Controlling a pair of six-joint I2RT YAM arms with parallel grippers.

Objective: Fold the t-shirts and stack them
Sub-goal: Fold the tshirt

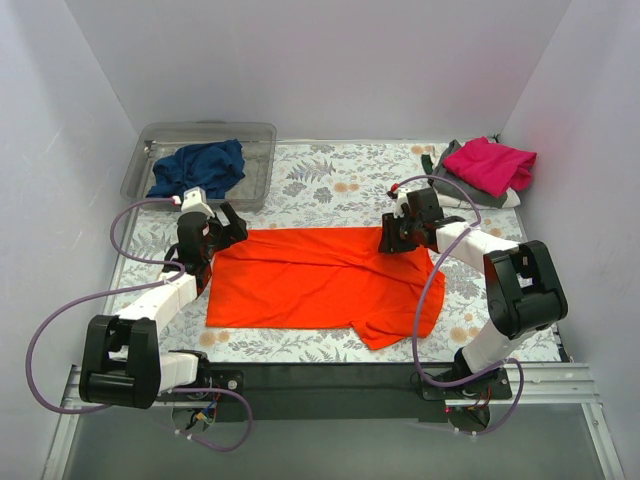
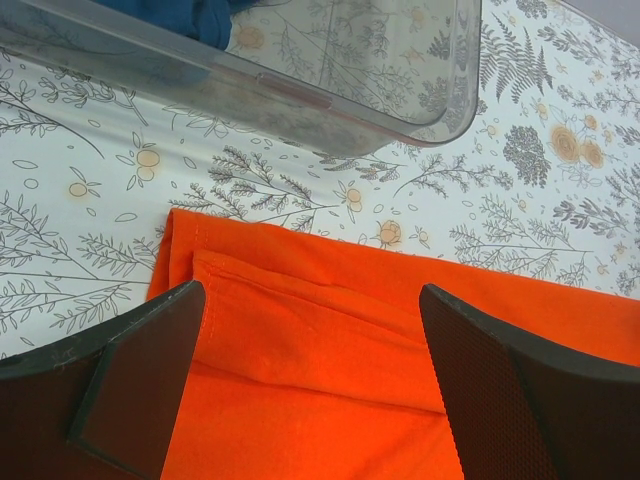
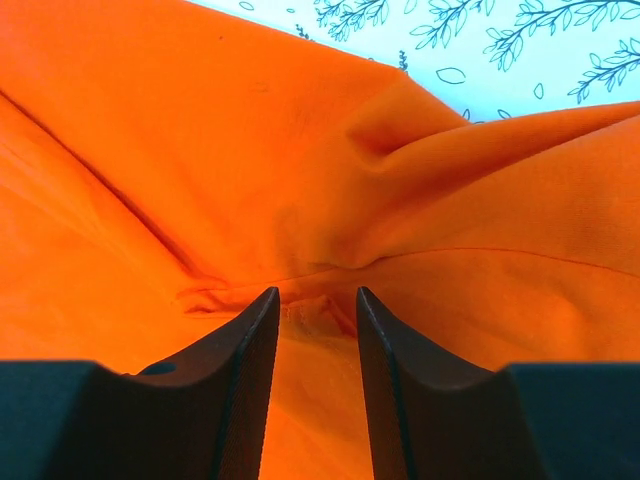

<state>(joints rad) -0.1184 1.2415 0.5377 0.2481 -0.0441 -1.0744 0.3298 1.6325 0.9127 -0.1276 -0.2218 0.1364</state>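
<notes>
Right claw point(image 3: 318, 298), narrow, pinches the far right corner of the orange shirt point(image 1: 310, 280), lying left-right; left claw point(image 2: 310, 290) gapes wide over its far left corner.

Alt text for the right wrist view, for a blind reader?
The right pincer pinches a bunched fold of the orange-red t-shirt, creases converging at its tips. Floral table covering shows at the top right.
</notes>
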